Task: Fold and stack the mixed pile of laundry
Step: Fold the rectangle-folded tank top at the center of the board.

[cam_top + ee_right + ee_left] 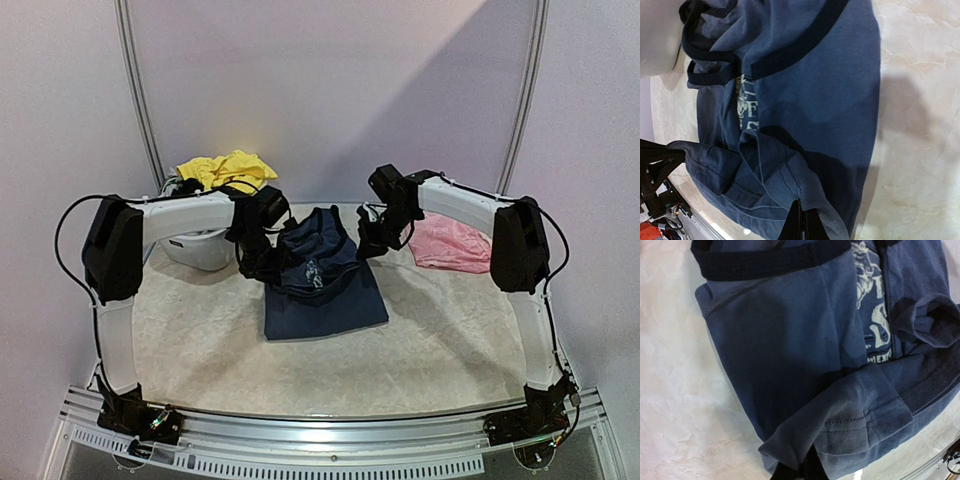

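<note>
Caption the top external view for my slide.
Left gripper and right gripper each pinch an edge of the navy tank top.

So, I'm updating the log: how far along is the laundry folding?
Done, seemingly: the pink piece lies flat at the right. In hand: left hand and right hand pinch the navy tank top, mid-fold. Left: the yellow piece in the white tub; nothing stacked yet.

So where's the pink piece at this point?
In the top view the pink piece lies on the table at far right, right of the navy tank top, partly behind the right arm.
</note>
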`<state>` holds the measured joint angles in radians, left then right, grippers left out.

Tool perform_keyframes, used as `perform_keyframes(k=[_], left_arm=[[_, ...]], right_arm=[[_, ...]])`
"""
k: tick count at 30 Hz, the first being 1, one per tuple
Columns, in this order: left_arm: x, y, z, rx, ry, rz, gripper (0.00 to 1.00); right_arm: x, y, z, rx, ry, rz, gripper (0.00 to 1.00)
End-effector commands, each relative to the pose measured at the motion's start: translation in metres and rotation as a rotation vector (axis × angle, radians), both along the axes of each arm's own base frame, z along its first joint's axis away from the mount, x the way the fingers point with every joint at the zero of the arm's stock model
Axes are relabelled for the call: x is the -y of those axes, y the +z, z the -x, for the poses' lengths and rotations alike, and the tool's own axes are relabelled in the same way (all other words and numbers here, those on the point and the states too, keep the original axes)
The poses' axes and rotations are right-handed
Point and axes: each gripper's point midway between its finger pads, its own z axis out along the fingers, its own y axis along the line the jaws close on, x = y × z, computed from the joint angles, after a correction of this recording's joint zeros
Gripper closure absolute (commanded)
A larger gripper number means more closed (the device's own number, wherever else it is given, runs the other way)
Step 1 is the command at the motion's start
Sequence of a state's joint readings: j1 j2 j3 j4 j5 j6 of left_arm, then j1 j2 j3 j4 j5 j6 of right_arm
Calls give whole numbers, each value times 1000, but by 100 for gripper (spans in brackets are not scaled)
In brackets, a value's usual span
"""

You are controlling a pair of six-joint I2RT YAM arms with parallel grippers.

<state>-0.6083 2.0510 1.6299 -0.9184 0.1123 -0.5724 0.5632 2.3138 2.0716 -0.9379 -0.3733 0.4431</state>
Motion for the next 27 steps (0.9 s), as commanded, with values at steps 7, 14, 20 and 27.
perform_keyframes(k=[7,14,20,27], left_arm=[[-14,-17,-18,-46,65,-28,100],[-22,-23,-23,-83,152,-22,91],[-36,-6,-42,-65,288,29,72],[-37,47,-66,30,310,74,12]], right_arm=[[7,-21,-22,-18,-26,8,98],[1,-20,-33,-8,-31,-18,92],[0,5,-64,39,-93,-90,68],[12,56,-86,115,-162,-158,53]])
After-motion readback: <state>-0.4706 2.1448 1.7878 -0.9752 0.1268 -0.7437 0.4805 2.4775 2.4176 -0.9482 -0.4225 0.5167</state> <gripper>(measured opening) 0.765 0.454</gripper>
